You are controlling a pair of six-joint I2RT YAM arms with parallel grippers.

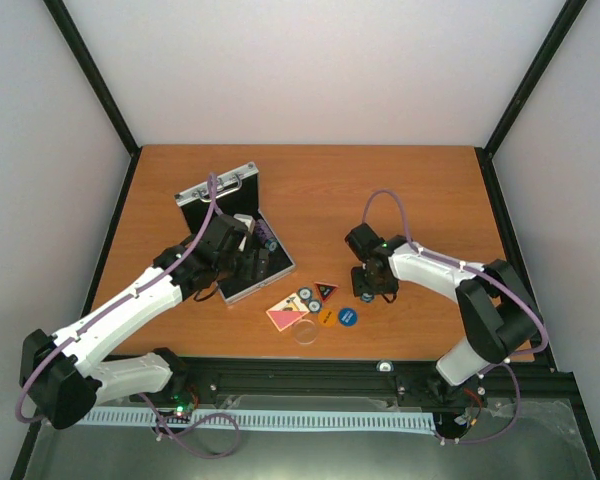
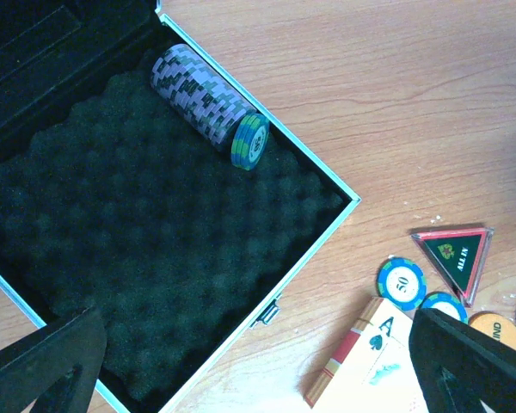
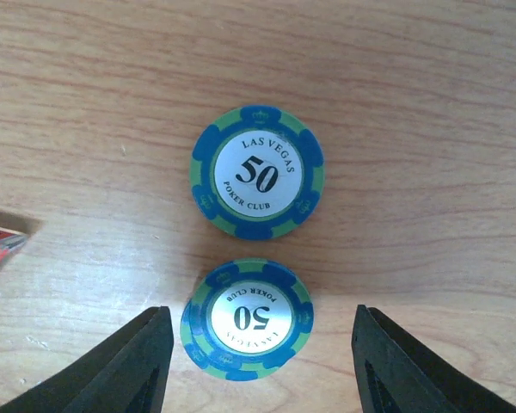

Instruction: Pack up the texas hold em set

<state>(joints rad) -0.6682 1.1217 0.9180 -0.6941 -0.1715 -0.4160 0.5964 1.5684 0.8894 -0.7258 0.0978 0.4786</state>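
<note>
Soft, even light fills the top view. The white walls [image 1: 310, 70] are bright, nearly washed out, and the surface [image 1: 420, 190] carries only faint, short shadows under the arms. The whole picture is slightly soft.

In the left wrist view the foam [image 2: 155, 232] is dim and sinks to black toward 10 o'clock, while the wood grain stays crisp. The jaws at 7 and 5 o'clock are blurred silhouettes.

In the right wrist view the chips [image 3: 256, 172] are sharp, their lettering legible, with soft shadow toward 9 o'clock. The jaws are dark and slightly blurred.

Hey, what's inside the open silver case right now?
One roll of chips lies on the black foam along the case rim. The foam's near corner is hidden by the left gripper.
</note>
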